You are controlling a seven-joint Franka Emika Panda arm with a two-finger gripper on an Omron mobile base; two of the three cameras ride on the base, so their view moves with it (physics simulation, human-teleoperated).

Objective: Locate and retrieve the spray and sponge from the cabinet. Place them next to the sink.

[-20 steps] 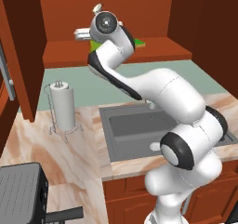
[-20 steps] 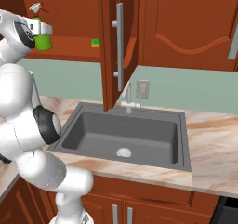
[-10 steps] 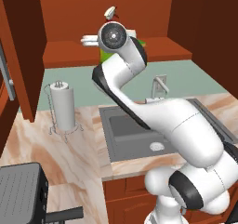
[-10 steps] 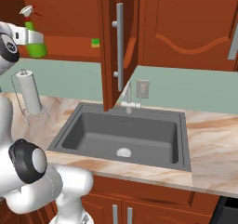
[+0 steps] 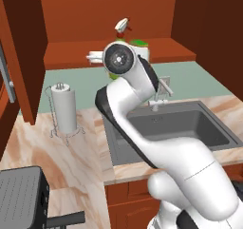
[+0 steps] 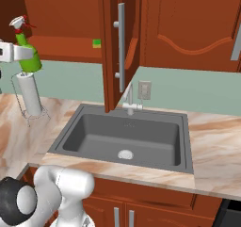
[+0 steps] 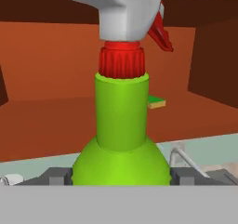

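Observation:
The spray, a bright green bottle with a red collar and white trigger head, stands upright between my gripper's fingers, which are shut on its round body. In the right base view the spray hangs in front of the cabinet shelf, above the counter's left end. The sponge lies on the shelf beside the open door; in the hand view the sponge sits behind the bottle. The dark grey sink is below and to the right. My wrist covers most of the spray in the left base view.
A paper towel roll stands on the marble counter just under the held bottle. The open cabinet door with its long handle hangs over the sink's back edge, above the faucet. A black appliance sits at the counter's near left.
My hand has come lower and back out from the cabinet shelf with the spray still in it. The arm's elbow has swung round. The sponge has not moved.

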